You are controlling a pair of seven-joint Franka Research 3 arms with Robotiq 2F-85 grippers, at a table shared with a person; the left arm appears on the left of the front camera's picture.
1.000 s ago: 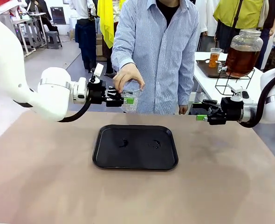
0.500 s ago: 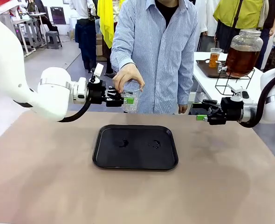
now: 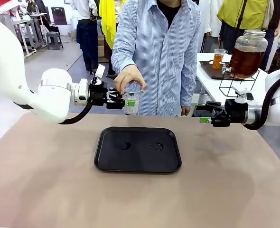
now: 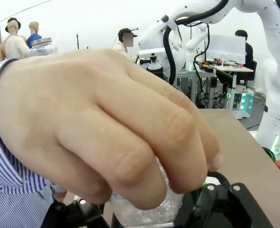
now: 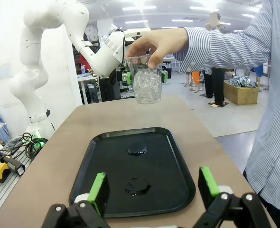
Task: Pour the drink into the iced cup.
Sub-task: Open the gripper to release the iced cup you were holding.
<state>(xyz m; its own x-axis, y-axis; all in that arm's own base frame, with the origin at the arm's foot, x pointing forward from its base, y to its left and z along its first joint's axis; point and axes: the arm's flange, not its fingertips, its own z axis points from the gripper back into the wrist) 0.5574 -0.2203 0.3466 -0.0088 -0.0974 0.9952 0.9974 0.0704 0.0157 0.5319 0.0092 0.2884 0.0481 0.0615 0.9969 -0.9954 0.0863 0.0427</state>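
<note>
The iced cup [image 3: 132, 99], clear plastic and full of ice, hangs above the table's far edge. A person's hand [image 3: 127, 77] grips it by the rim from above. My left gripper [image 3: 128, 102] stands with a finger on each side of the cup, jaws open and slightly off its walls. The left wrist view has the hand [image 4: 107, 137] covering most of the cup [image 4: 144, 213]. In the right wrist view the cup [image 5: 146, 84] is over the tray's far end. The drink [image 3: 218, 61], amber in a small clear cup, stands on a side table. My right gripper [image 3: 202, 113] hangs open and empty at the right.
A black tray [image 3: 137, 164] with small wet patches lies mid-table. On the white side table at the back right stands a large glass jar [image 3: 247, 56] of amber liquid on a wire stand. The person stands close behind the far edge.
My left gripper's jaws have parted a little from the iced cup. The person's hand keeps its hold on the rim. The right arm has not moved.
</note>
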